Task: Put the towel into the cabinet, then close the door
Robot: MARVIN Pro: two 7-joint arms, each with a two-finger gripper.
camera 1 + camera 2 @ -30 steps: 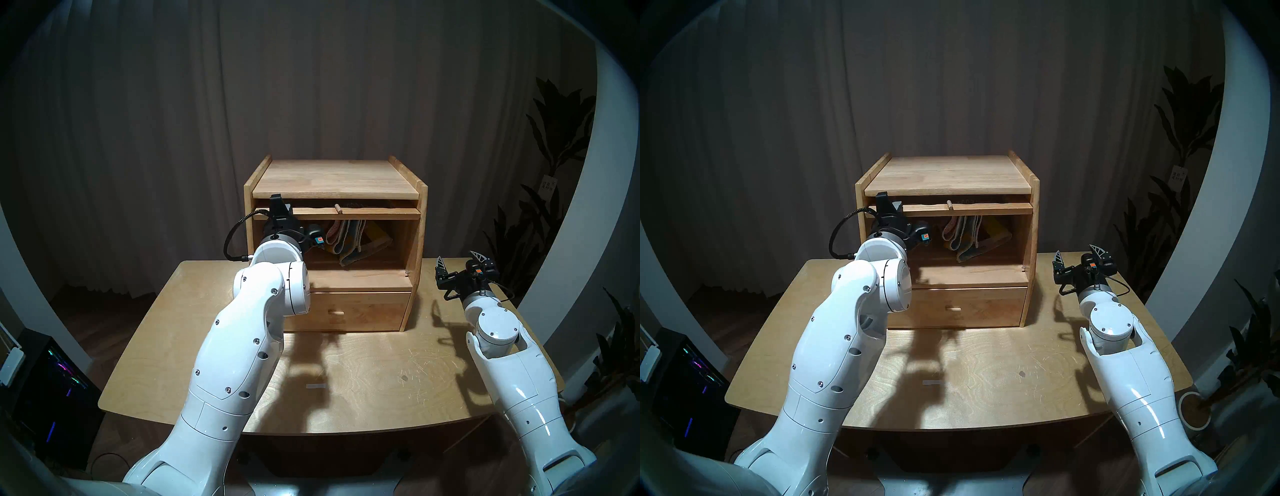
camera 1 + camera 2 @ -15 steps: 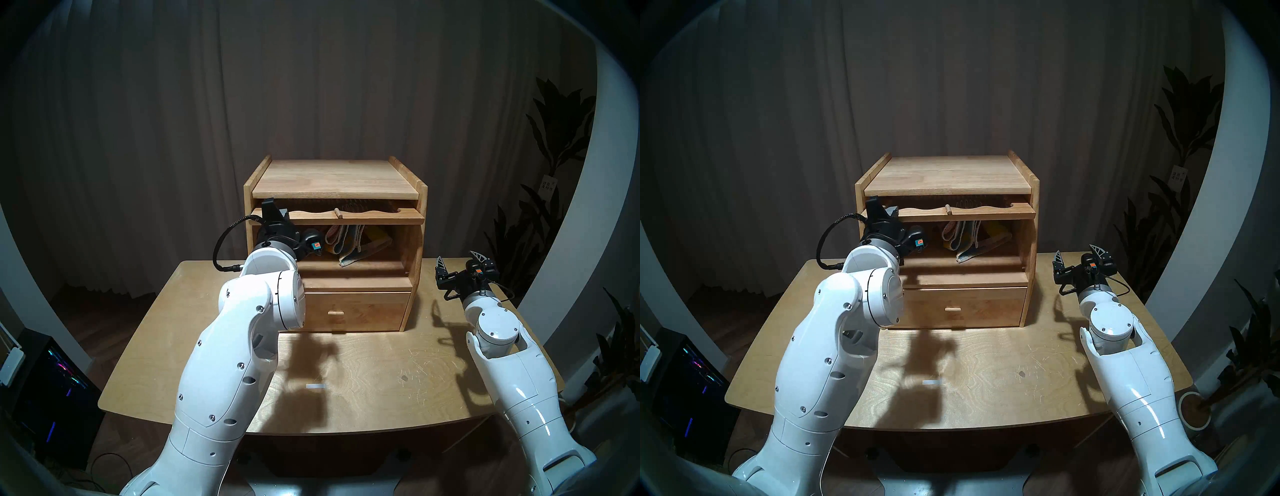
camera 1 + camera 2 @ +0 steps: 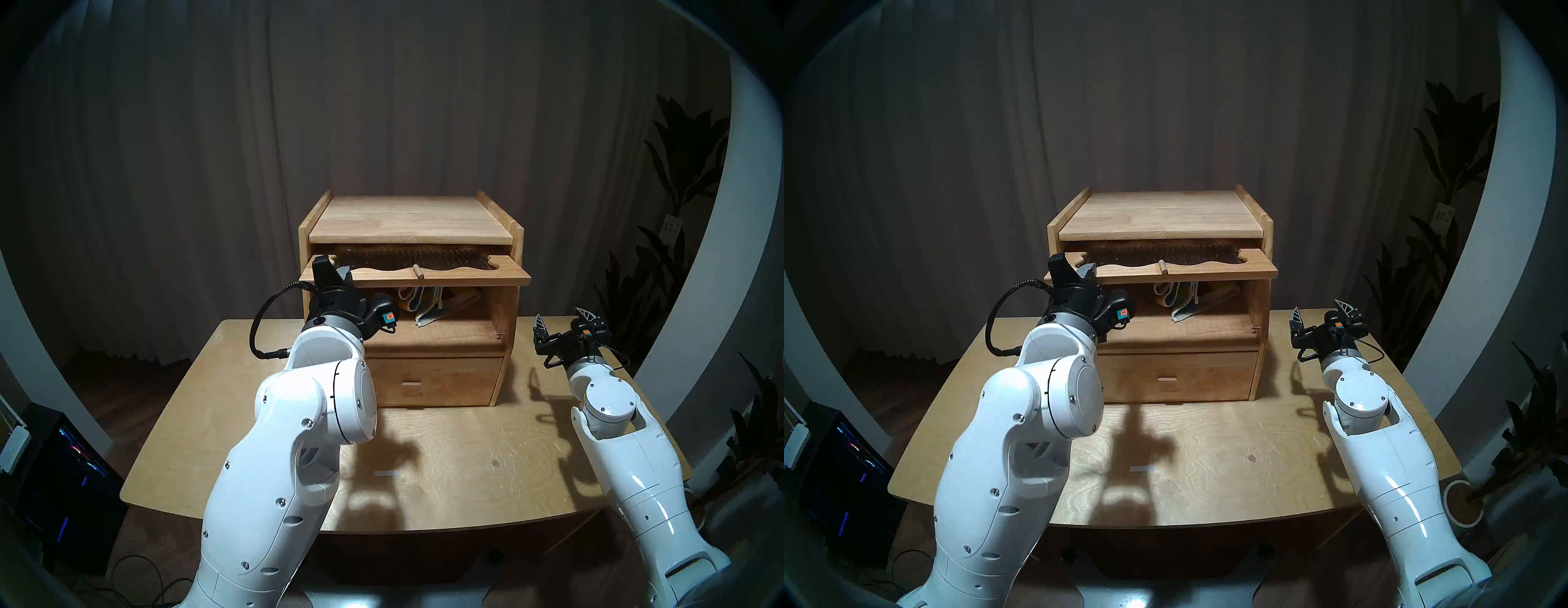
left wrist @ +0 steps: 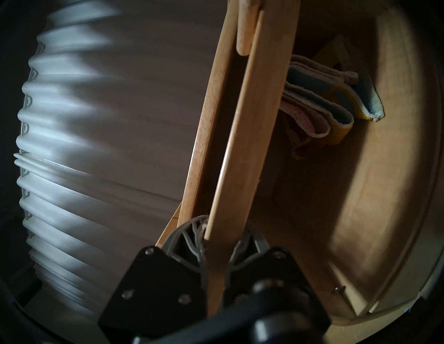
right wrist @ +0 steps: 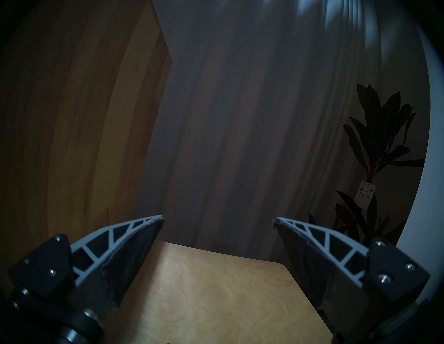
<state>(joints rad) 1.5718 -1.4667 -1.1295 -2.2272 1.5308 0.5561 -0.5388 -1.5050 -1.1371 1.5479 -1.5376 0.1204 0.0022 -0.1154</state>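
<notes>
The light-wood cabinet (image 3: 409, 216) (image 3: 1157, 212) stands at the back of the table. The folded towel (image 3: 428, 303) (image 3: 1180, 299) (image 4: 319, 113) lies inside its large compartment, partly hidden by the door. The door (image 3: 445, 276) (image 3: 1208, 269) (image 4: 240, 144) sticks out flat from the slot under the top, showing its ribbed-glass window and peg knob (image 3: 417, 271) (image 4: 245, 31). My left gripper (image 3: 339, 271) (image 3: 1081, 269) (image 4: 224, 225) is shut on the door's left front edge. My right gripper (image 3: 562, 320) (image 3: 1320, 312) (image 5: 218, 219) is open and empty, right of the cabinet above the table.
The shut drawer (image 3: 437, 382) with a square pull sits below the compartment. The wooden table (image 3: 466, 467) spreads in front. A potted plant (image 3: 679, 212) stands at the far right; a lit computer case (image 3: 63, 467) is on the floor at the left.
My left gripper has drawn back toward me with the door, which has slid farther out of the slot, showing more window. The right arm has not moved.
</notes>
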